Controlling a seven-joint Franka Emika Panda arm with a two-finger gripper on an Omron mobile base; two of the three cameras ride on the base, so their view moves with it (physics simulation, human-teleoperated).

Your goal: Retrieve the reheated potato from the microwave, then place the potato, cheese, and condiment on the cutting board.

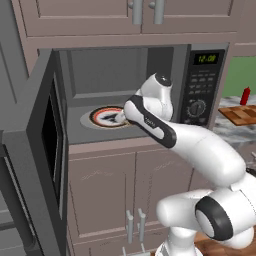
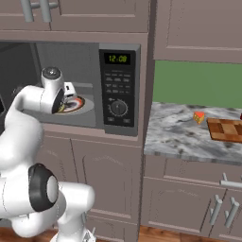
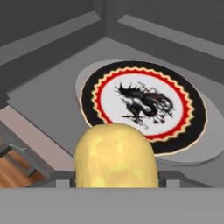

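Note:
The pale-yellow potato (image 3: 114, 155) sits between my gripper's (image 3: 116, 180) two dark fingertips, which are shut on its sides. It hangs just in front of and above the black, red and white plate (image 3: 140, 105) on the microwave's floor. My hand (image 2: 69, 90) reaches into the open microwave (image 2: 118, 90). The orange cheese (image 2: 199, 116) wedge lies on the marble counter, just left of the checkered cutting board (image 2: 228, 130). The red condiment (image 1: 245, 95) bottle stands upright behind the board (image 1: 243, 115).
The microwave door (image 1: 45, 145) is swung wide open to the left and juts out toward the base. The keypad and dial panel (image 1: 202, 85) border the cavity on the right. Cabinets (image 2: 104, 160) run below, and the marble counter (image 2: 179, 137) stretches right.

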